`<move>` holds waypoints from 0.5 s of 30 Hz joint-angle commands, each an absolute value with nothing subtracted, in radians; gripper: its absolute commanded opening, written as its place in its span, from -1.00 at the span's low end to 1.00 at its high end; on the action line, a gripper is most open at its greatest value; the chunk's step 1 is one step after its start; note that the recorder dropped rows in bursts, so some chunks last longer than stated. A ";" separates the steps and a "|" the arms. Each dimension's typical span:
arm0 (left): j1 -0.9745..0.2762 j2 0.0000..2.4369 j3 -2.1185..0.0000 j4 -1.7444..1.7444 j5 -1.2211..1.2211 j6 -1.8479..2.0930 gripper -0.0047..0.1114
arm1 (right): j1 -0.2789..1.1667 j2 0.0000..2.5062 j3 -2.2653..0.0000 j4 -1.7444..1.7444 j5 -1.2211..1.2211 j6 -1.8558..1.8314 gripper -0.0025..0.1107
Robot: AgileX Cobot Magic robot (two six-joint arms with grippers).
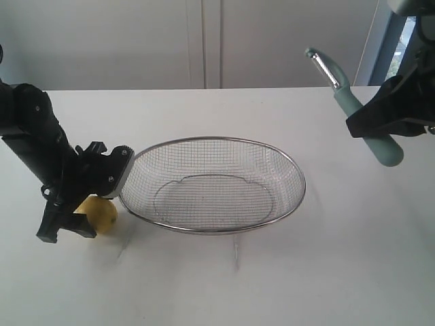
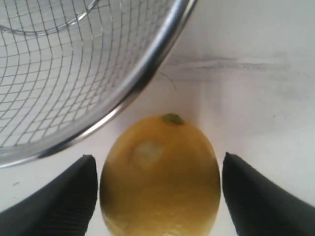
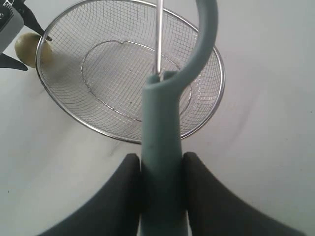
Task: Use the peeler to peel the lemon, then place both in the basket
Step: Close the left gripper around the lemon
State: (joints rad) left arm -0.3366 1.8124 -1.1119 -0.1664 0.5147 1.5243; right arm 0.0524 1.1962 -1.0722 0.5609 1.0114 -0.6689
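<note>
- Lemon [image 1: 100,214] – sits on the white table [image 1: 340,258], just outside the left end of the basket [image 1: 217,139]; close to the rim, contact not clear.
- Left wrist view: lemon [image 2: 160,177] fills the lower middle, with a green stem nub on the end facing away from the cam and a pale patch on the skin. Basket rim [image 2: 147,73] curves past just beyond it.
- Left gripper [image 1: 68,231] is down at table level, straddling the lemon. Jaws are spread wide, one finger [image 2: 59,196] each side. There's a clear gap on one side and a thinner one on the other, so nothing is gripped.
- Peeler [image 1: 353,109] – up in the air over the right side of the table, well apart from the basket. It's tilted, with the metal blade head high and pointing toward the middle, and the teal handle end low and outward.
- Right gripper [image 1: 380,119] is clamped on the handle about mid-length. In the right wrist view both fingers [image 3: 118,196] press against the peeler [image 3: 162,162], and the curved head arches out ahead.
- Basket is wire mesh w/ a thick metal rim, standing mid-table. Through the right wrist cam its mesh [image 3: 69,93] lies below the peeler head, with the lemon [image 3: 27,49] at its far edge.
- Behind the table: pale wall panels [image 1: 204,41].
</note>
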 commanded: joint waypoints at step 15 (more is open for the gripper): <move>-0.340 1.864 -1.105 -0.178 0.515 1.523 0.36 | 0.049 1.191 -1.066 0.564 1.003 -0.677 -0.96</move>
State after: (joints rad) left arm -0.3366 1.8611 -1.1119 -0.1664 0.4965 1.5243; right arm 0.0524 1.1962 -1.0722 0.5609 1.0114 -0.6689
